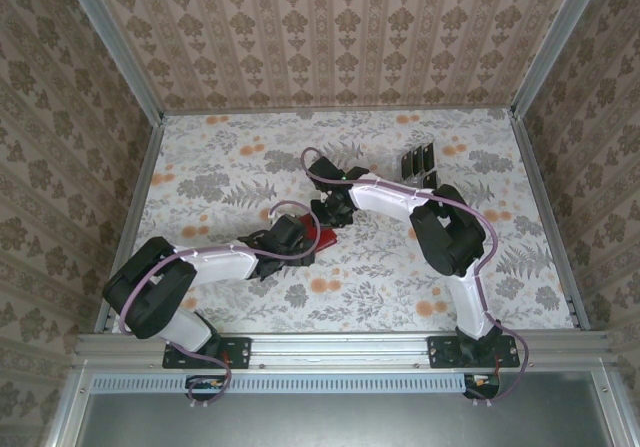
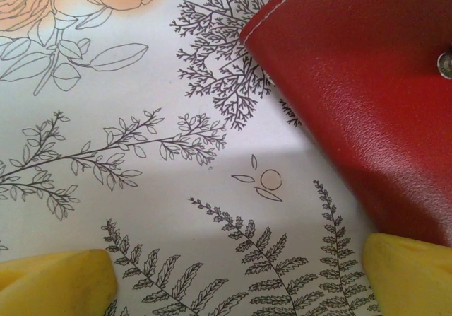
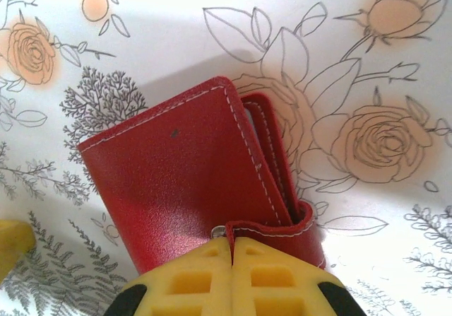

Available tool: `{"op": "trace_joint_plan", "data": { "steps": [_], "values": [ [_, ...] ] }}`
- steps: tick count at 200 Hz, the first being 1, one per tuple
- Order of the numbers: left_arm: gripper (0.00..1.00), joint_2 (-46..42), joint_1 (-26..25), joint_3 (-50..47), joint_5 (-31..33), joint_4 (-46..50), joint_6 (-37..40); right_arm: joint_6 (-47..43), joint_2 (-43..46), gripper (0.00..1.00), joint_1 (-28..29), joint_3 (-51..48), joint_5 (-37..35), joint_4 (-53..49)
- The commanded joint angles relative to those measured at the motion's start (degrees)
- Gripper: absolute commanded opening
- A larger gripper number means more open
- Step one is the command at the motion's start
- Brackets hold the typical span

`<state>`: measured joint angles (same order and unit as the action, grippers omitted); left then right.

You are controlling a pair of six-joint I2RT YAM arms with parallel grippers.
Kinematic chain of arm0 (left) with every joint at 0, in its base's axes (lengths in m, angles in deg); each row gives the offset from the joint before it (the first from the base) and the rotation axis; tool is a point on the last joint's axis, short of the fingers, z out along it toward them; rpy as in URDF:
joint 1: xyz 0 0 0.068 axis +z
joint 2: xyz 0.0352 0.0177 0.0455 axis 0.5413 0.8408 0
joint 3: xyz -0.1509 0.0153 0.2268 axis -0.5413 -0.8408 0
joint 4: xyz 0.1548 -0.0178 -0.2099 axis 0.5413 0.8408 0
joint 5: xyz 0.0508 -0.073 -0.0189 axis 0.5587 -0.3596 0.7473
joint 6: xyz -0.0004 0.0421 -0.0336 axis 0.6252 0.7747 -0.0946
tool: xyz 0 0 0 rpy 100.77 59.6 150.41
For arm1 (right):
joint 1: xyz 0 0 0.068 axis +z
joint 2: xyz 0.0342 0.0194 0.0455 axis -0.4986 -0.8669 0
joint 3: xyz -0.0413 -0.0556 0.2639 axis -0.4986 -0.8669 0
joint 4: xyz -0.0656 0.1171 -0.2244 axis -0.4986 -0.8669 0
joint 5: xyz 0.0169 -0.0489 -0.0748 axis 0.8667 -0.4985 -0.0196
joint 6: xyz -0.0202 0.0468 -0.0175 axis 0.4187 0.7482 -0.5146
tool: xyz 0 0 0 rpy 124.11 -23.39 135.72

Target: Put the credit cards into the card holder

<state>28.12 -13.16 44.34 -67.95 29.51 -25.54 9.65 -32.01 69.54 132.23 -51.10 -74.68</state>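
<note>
The card holder (image 1: 327, 240) is a red folding wallet lying closed on the flowered table near the middle. In the right wrist view the card holder (image 3: 176, 182) fills the centre, and my right gripper (image 3: 232, 249) is shut on the edge of its closing tab (image 3: 282, 231), beside a metal snap. My right gripper (image 1: 325, 214) reaches it from the far side. My left gripper (image 2: 236, 277) stands open just left of the card holder (image 2: 367, 83), with bare table between its yellow fingers (image 2: 56, 281). Several black credit cards (image 1: 415, 160) stand upright at the back right.
The cards stand in a small rack (image 1: 424, 175) on the far right part of the table. Patterned walls with metal rails (image 1: 140, 197) close in the table on three sides. Both arms cross the middle of the table.
</note>
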Motion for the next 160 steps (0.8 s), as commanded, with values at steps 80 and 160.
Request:
{"op": "trace_joint_plan", "data": {
  "steps": [80, 160],
  "values": [
    [0.98, 10.59, 2.13, -4.62, -11.93, -4.31, -1.39, -1.25, 2.82, 0.0, -0.54, -0.84, -6.75, 0.14],
    [0.98, 7.6, 3.29, -2.89, -12.02, -2.5, -0.8, -1.09, 4.63, 0.0, -1.08, -0.89, -6.24, 1.34]
  ]
}}
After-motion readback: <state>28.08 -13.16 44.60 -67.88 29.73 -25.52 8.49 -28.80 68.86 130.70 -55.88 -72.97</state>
